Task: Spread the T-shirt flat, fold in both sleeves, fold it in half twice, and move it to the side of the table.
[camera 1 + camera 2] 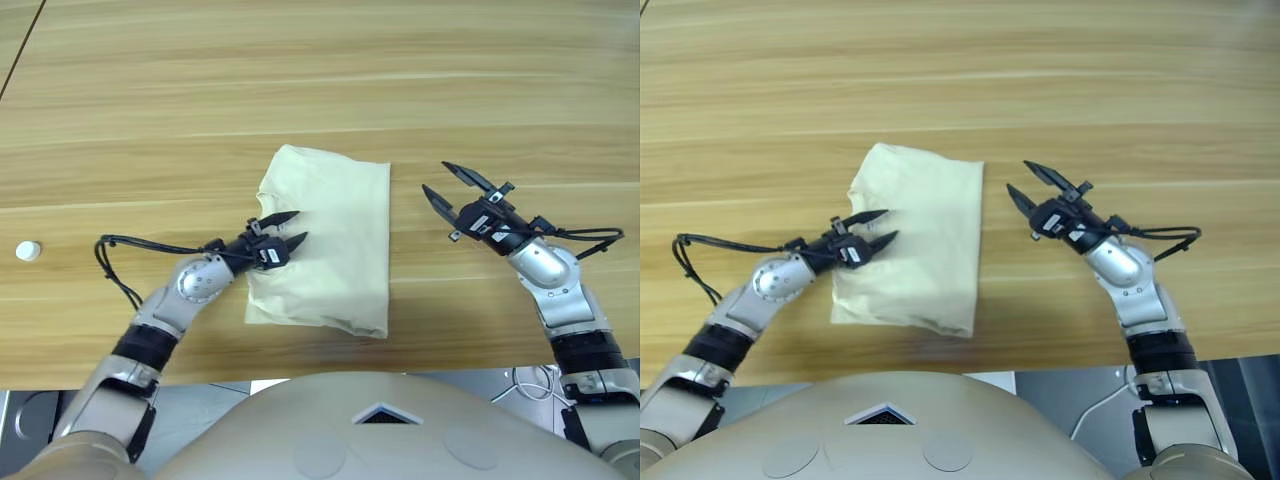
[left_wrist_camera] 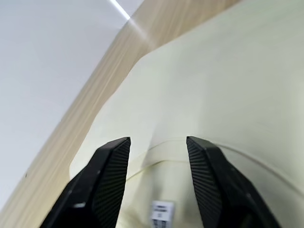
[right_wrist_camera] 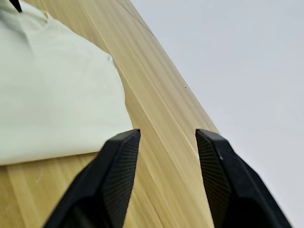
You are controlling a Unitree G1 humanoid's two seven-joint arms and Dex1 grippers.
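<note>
A pale yellow T-shirt (image 1: 330,235) lies folded into a compact rectangle on the wooden table (image 1: 320,80), near its front edge. My left gripper (image 1: 290,229) hovers open over the shirt's left edge, fingertips pointing right; the left wrist view has its fingers (image 2: 111,175) above the collar and a label (image 2: 161,211). My right gripper (image 1: 447,187) is open, a little to the right of the shirt and raised above bare wood. In the right wrist view the shirt (image 3: 52,99) lies off to one side of the fingers (image 3: 118,175).
A small white cap (image 1: 28,251) sits on the table at the far left. A black cable (image 1: 115,262) loops from my left wrist over the wood. Broad bare tabletop extends behind and to both sides of the shirt.
</note>
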